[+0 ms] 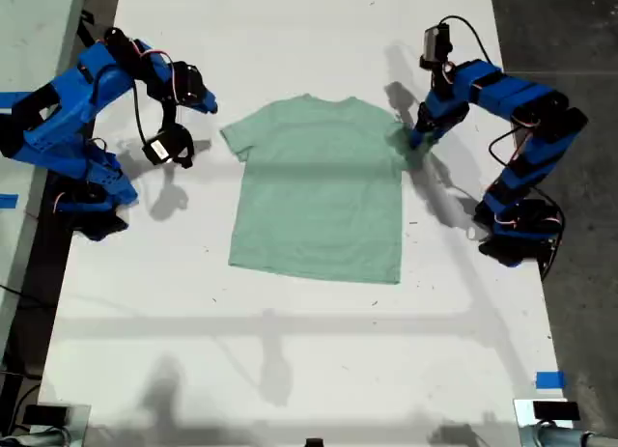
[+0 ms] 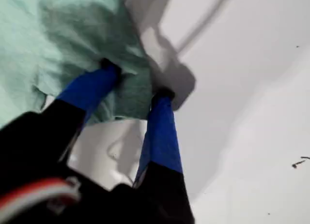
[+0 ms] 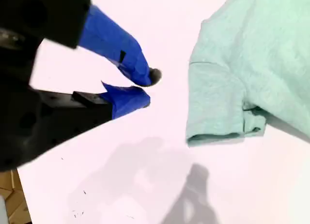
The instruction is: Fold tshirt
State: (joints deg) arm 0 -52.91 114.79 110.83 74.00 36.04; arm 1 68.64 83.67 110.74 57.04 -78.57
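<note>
White tabletop (image 1: 309,370) fills most of the exterior view, with a dark floor strip (image 1: 570,41) along that view's right edge and a small piece of blue tape (image 1: 549,379) near its lower right corner. We see the tshirt (image 1: 319,191) lying flat near the middle of the table, pale mint green, collar toward the top of the exterior view and hem toward the bottom.

My first gripper (image 2: 135,81) sits at the shirt's sleeve on the exterior view's right. In the first wrist view its two blue fingers (image 2: 89,88) stand apart, one tip on the green cloth and the other just off its edge, with a fold of fabric between them; we cannot tell whether the cloth is actually pinched. In the exterior view the same gripper (image 1: 417,138) meets the sleeve edge.

My second gripper (image 3: 145,88) hovers over bare table on the exterior view's left, just beside the other sleeve (image 3: 218,103) but not touching it. Its jaws are nearly together, tips a slight gap apart, holding nothing. In the exterior view this gripper (image 1: 179,148) hangs clear of the shirt, and its shadow falls on the table.
</note>
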